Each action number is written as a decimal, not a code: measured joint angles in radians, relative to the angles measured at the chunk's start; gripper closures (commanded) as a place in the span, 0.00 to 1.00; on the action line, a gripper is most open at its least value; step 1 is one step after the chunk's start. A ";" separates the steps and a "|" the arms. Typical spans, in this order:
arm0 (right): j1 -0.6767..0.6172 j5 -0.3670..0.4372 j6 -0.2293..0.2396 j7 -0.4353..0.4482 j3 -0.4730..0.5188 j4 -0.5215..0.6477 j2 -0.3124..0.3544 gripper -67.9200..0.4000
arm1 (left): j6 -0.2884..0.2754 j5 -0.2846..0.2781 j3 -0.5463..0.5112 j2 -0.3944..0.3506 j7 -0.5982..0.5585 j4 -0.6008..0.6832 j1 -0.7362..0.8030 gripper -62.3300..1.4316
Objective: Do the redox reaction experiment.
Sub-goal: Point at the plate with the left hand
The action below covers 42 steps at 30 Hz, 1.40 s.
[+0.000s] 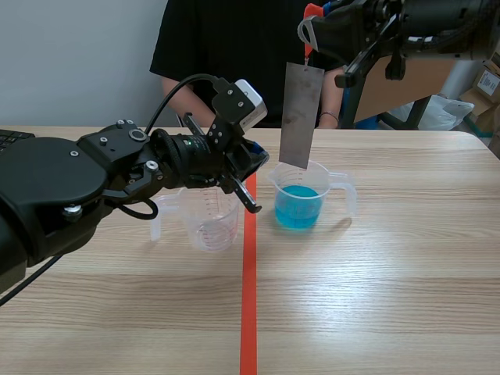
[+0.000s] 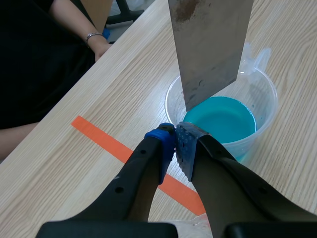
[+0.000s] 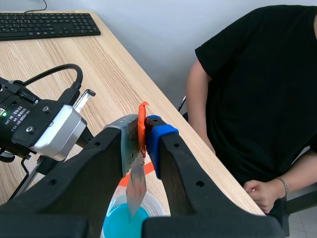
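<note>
My right gripper [image 1: 309,35] is clamped on an orange-red tab [image 3: 142,119], with the metal plate hanging from it below the pads. The arm is raised, so the plate hangs straight down over the plastic beaker [image 1: 324,183] holding the blue solution [image 1: 297,207]. Its lower edge sits at about rim level. From my left wrist view one corner looks poised over the liquid, but I cannot tell whether it touches.

My left gripper [image 1: 251,195] has its fingers together on nothing. It hovers just beside the near rim of that beaker, above the orange tape line [image 1: 248,297], with an empty measuring cup [image 1: 209,223] on its other side.

I judge the plate to be thin, stiff and light, and it could drop if the tab slides between my pads. It may also swing from so high a hold. The tab is still the right place to grip it, since that keeps my pads clear of the solution. The beaker looks light and easy to tip, so I would lower the plate straight down without knocking the wall.
</note>
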 measured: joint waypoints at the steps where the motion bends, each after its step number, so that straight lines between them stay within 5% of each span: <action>1: 0.000 0.000 0.000 0.000 0.000 0.000 0.000 0.97 | 0.000 0.000 0.000 0.000 0.000 0.000 0.000 0.90; 27: 0.000 0.000 0.000 -0.008 0.000 0.000 0.000 0.97 | 0.000 -0.001 0.000 0.000 -0.003 0.000 0.000 0.90; 31: 0.000 0.000 0.000 -0.008 0.000 0.000 0.000 0.97 | 0.000 -0.042 0.000 -0.013 -0.003 0.001 0.000 0.90; 35: 0.000 0.000 0.000 -0.008 0.000 0.000 0.000 0.97 | -0.008 -0.097 0.000 -0.092 0.005 0.061 0.015 0.90; 42: 0.000 0.000 0.000 -0.008 0.000 0.000 0.000 0.97 | -0.008 -0.222 -0.040 -0.356 0.003 0.336 0.140 0.90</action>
